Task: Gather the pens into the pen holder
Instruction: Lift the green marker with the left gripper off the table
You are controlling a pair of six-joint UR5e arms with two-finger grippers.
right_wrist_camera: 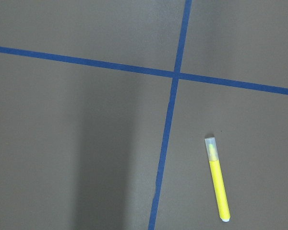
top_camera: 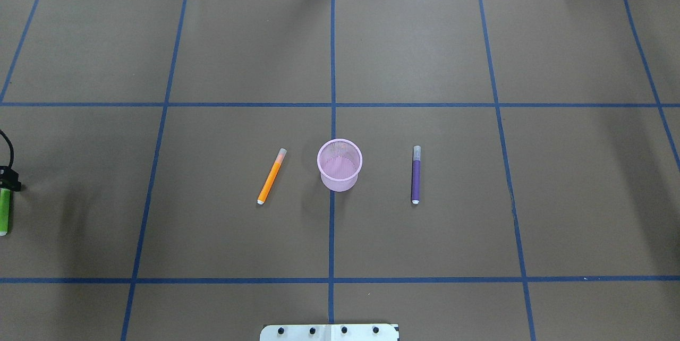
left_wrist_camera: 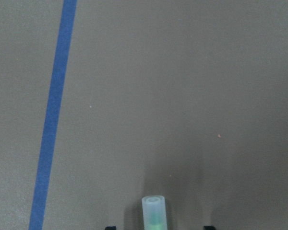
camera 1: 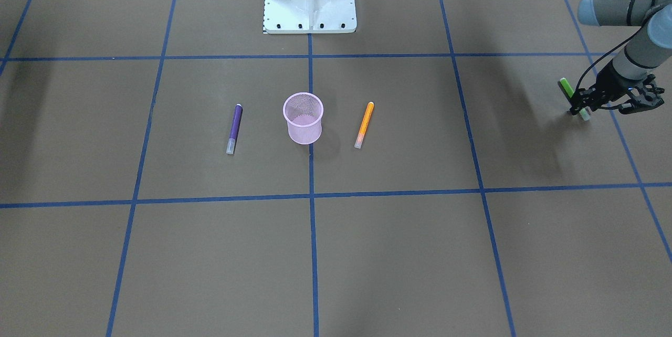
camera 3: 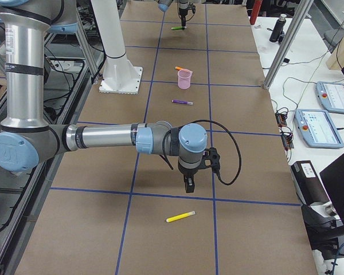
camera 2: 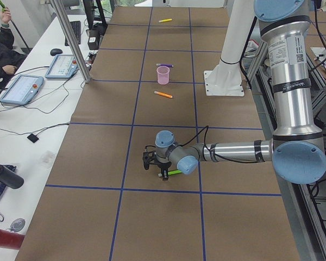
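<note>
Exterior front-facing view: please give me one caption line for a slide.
Left pincer straddles green pen; purple pen and orange pen flank holder.

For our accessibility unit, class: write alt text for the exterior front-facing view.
A pink mesh pen holder stands upright between a purple pen and an orange pen, both lying flat. At the view's right edge, the left gripper is down at a green pen.

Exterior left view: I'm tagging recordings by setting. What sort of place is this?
Probably a robotics lab: an industrial arm over a tape-gridded table, teach pendants on the side bench.
</note>
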